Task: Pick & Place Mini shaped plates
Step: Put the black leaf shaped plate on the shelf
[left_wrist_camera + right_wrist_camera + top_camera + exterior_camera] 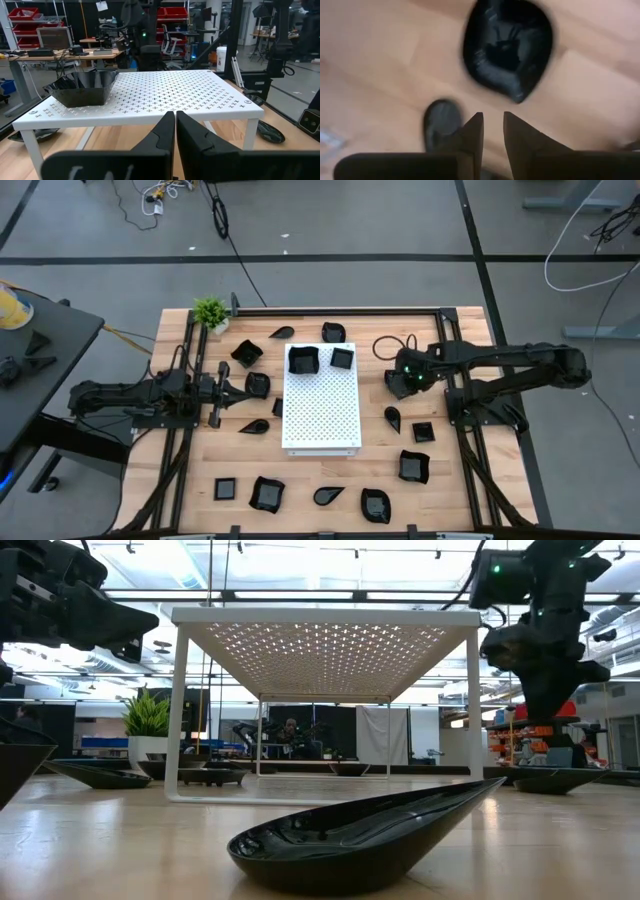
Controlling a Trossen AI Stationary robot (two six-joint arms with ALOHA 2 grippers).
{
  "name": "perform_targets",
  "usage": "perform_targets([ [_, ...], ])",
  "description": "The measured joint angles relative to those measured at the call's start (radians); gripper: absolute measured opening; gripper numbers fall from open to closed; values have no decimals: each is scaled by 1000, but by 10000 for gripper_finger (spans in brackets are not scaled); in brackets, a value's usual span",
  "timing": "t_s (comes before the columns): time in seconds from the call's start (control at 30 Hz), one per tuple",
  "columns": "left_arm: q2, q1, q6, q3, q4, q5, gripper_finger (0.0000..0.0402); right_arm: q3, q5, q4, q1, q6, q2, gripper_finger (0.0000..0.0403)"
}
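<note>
We are looking down on a pale wooden desk (330, 475) with a large white perforated rectangular board (322, 412) standing on legs at its middle. Two small glossy black dishes are already sitting on the board's far end: a wavy-edged square one (303, 360) and a smaller square one (342, 358). We are judging that these count as placed, so the task is only just getting going.

Many more glossy black mini plates are lying around the board on the desk: leaf-shaped ones such as the one (392, 419) just right of the board, square ones such as the one (226, 489) near the front left, and wavy ones such as the one (267, 494) beside it. More than a dozen are waiting.

Our right gripper (491, 127) is hanging above the desk to the right of the board with its fingers nearly together and holding nothing; a rounded black dish (507, 47) is lying beneath and ahead of it. Our left gripper (175, 131) is holding still above the desk at the board's left side, fingers pressed together and empty.
</note>
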Motion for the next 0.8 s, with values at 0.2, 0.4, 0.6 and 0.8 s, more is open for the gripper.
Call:
perform_targets([
  [0.2,0,0,0,0,0,0,21,0,16,-17,-127,-113,0,78],
  [0.4,0,0,0,0,0,0,21,0,14,-16,-210,-177,0,89],
  [0.6,0,0,0,0,0,0,21,1,11,4,-254,-227,0,136],
  [0.8,0,0,0,0,0,0,21,2,-25,36,-284,-311,24,177],
])
